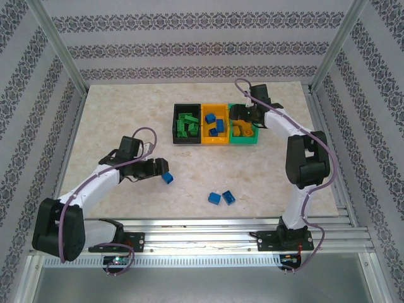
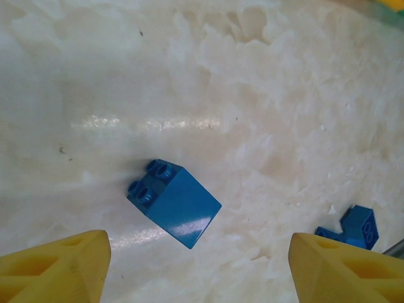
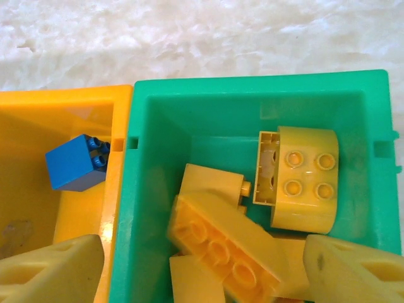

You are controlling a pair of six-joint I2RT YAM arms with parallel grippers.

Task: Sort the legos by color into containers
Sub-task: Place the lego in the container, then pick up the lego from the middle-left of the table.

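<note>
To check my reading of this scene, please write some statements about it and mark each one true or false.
1. The black bin holds green bricks. True.
2. The green bin holds blue bricks. False: it holds yellow bricks.
3. Three blue bricks lie loose on the table. True.
4. The left gripper is shut on a brick. False: it is open, and the brick below it lies free.
5. The right gripper hangs over the green bin. True.
</note>
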